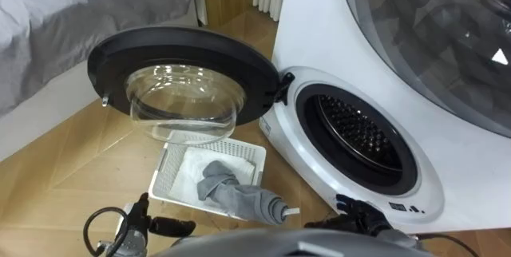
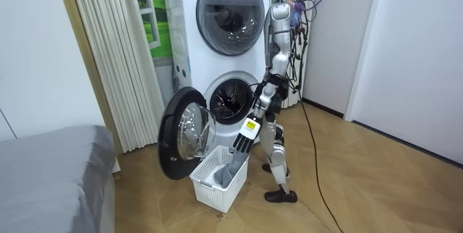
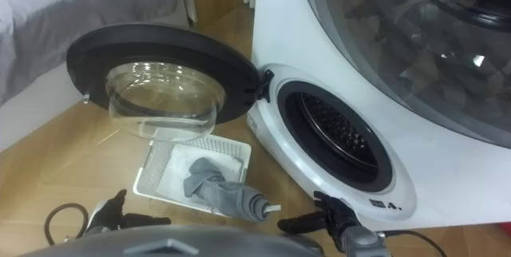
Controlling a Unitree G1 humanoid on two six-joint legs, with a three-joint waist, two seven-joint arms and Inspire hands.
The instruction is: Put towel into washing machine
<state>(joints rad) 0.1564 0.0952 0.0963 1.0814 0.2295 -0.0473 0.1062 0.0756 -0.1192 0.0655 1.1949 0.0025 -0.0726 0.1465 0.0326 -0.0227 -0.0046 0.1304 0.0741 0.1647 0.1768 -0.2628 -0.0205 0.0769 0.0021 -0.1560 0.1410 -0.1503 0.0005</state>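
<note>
**Towel in the basket, both hands empty**

The white washing machine [image 1: 319,57] takes up the right of the eye views. A second, dark-windowed unit [image 1: 447,33] is stacked on top of it. To the left, well apart from the machine, is a bed [image 1: 56,41] under a grey cover. The room view shows the robot standing on the wooden floor [image 1: 80,161] just in front of the machine, with the drum on its right side.

The round door [image 1: 184,45], black-rimmed with a bulging glass bowl, is swung fully open to the left of the drum opening [image 1: 359,133]. Nothing shows inside the dark drum.

A white slatted basket [image 1: 162,173] sits on the floor below the door and in front of the machine. The grey towel [image 1: 231,193] lies crumpled in it. One bunched end hangs over the basket's near rim, towards the robot.

The left hand [image 1: 172,227] is low beside the basket's near edge. Its fingers are straight and hold nothing, and in the room view they point down just above the rim. The right hand [image 1: 363,213] is close to the machine's front, below the opening. Its fingers are loosely spread and it is also empty.
</note>
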